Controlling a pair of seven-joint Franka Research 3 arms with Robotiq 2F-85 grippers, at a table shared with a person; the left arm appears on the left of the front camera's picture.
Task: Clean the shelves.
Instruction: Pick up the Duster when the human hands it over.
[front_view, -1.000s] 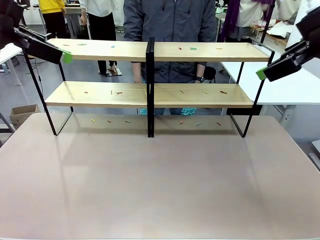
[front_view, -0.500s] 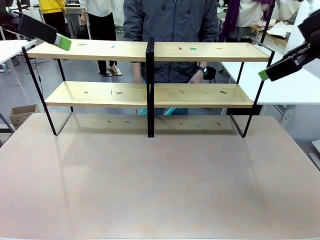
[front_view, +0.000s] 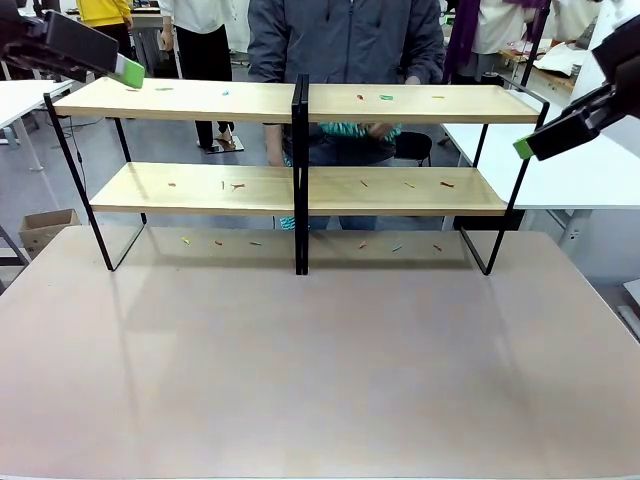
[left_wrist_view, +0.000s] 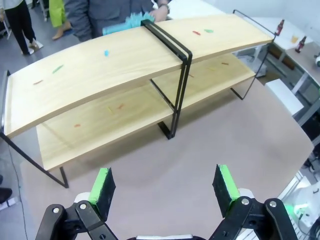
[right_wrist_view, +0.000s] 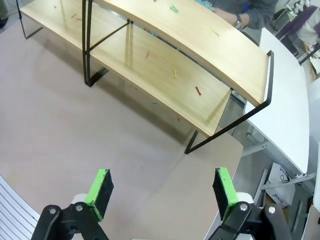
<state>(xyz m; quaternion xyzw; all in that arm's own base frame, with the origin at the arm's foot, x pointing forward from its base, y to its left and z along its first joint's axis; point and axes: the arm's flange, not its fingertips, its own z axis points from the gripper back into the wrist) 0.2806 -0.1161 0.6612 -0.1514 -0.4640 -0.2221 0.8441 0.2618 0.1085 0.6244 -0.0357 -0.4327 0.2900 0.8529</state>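
Observation:
The shelves (front_view: 210, 100) stand across the far half of the table, two light wooden boards in a black frame with a central post (front_view: 299, 170). Small coloured scraps (front_view: 385, 97) lie scattered on both boards and on the table beneath. My left gripper (front_view: 126, 71) hovers just above the top board's left end, and it stands open (left_wrist_view: 164, 185) in the left wrist view over the shelves (left_wrist_view: 100, 70). My right gripper (front_view: 522, 147) hangs off the rack's right end, open (right_wrist_view: 161, 192) above the shelves (right_wrist_view: 220, 50). Behind the rack, a person holds a teal fluffy thing (front_view: 350, 129) between the boards.
The tan table (front_view: 320, 360) stretches bare in front of the rack. A white table (front_view: 590, 175) stands to the right and another (front_view: 15, 100) to the left. A cardboard box (front_view: 42, 226) sits on the floor at left. Other people stand farther back.
My left gripper rose from beside the top board's left end to just above it. The person's hand lifted the teal thing from below the lower board up between the boards.

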